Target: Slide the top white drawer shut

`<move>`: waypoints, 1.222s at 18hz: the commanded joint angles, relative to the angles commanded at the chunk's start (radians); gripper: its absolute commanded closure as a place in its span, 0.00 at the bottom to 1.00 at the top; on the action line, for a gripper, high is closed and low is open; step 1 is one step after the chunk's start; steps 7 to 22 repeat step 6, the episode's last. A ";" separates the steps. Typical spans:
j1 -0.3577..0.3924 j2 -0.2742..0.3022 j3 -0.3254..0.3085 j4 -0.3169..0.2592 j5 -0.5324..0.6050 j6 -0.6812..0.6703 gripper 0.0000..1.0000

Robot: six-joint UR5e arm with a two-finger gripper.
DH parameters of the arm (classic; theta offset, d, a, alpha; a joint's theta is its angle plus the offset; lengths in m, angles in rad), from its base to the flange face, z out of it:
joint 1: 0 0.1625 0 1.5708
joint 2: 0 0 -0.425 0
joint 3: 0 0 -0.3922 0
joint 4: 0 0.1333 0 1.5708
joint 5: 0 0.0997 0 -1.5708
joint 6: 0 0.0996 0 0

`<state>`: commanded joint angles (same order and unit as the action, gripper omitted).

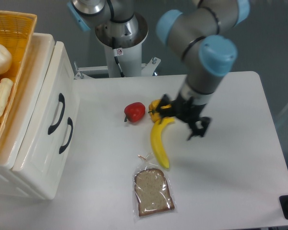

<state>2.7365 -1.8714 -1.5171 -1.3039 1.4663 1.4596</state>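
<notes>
The white cabinet (pixel 36 158) stands at the table's left edge, its front facing right. The top white drawer (pixel 62 79) has a black curved handle (pixel 56 113). The lower drawer's handle (pixel 66 135) is just beside it. From this overhead view a seam shows between the cabinet top and the upper front; I cannot tell how far out the drawer stands. My gripper (pixel 199 129) hangs over the middle of the table, far to the right of the cabinet. Its black fingers (pixel 205 122) are apart and hold nothing.
A wicker basket (pixel 19 28) with bread rolls sits on the cabinet top. A red fruit (pixel 134 112), a yellow pepper (pixel 156 108), a banana (pixel 159 143) and a bagged bread slice (pixel 153 191) lie between the gripper and the cabinet. The robot base (pixel 122 43) is at the back.
</notes>
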 joint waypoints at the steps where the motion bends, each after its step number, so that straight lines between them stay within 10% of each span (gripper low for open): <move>1: 0.012 -0.002 0.003 -0.002 0.012 0.077 0.00; 5: 0.058 -0.014 0.000 -0.009 0.069 0.278 0.00; 22: 0.061 -0.015 0.000 -0.009 0.084 0.284 0.00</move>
